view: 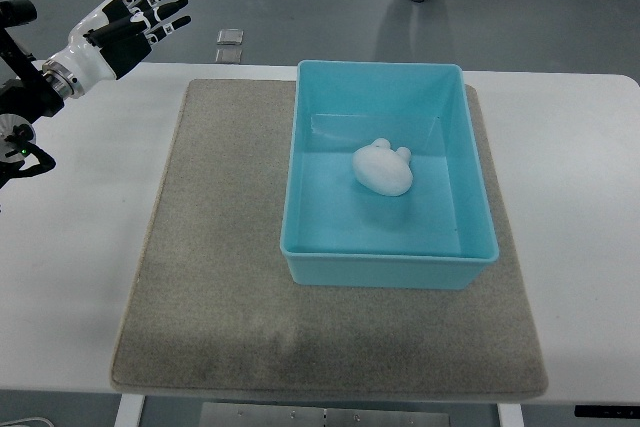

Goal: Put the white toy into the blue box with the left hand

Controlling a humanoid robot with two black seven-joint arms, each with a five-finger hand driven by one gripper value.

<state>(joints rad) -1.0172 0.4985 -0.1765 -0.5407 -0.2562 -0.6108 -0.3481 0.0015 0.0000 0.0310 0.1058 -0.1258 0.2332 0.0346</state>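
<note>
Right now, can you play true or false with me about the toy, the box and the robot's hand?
1. The white toy is lying inside the blue box. True.
2. The left hand is squeezing the toy. False: it is up at the far left corner of the table, away from the box, with its fingers spread and nothing in them.
3. The blue box sits on a grey mat. True.
4. The toy is on the mat beside the box. False: it is on the box's floor, near the middle.
5. The right hand is reaching into the box. False: no right hand shows in the picture.
</note>
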